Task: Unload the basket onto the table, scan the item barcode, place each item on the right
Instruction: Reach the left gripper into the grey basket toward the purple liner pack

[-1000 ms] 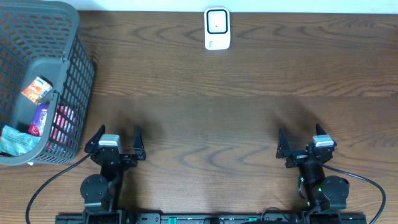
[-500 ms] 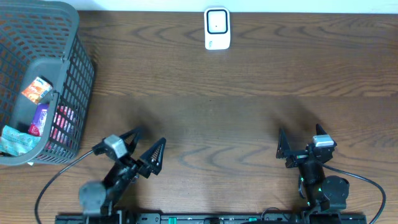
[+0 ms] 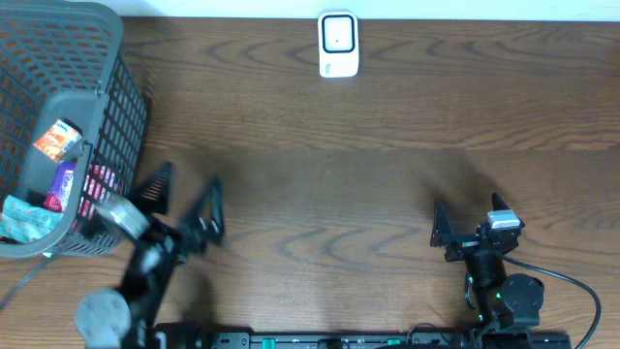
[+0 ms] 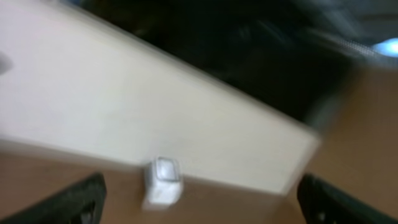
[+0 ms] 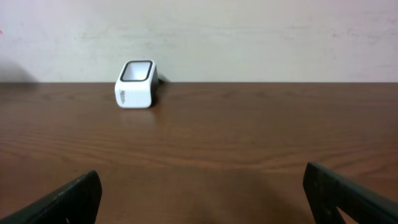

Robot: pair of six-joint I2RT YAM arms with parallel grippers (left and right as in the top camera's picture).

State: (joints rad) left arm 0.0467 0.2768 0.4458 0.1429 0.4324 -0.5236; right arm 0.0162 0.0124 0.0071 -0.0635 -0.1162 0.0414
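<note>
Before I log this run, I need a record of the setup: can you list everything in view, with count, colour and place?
table: one, dark brown wood, under everything
basket: one, grey mesh, far left of the table
orange packet: one, inside the basket
purple packet: one, inside the basket, below the orange one
teal packet: one, pale, at the basket's near end
red packet: one, seen through the mesh wall
scanner: one, white with a dark window, far edge, centre
left gripper: one, black, open, empty, beside the basket
right gripper: one, black, open, empty, near right
</note>
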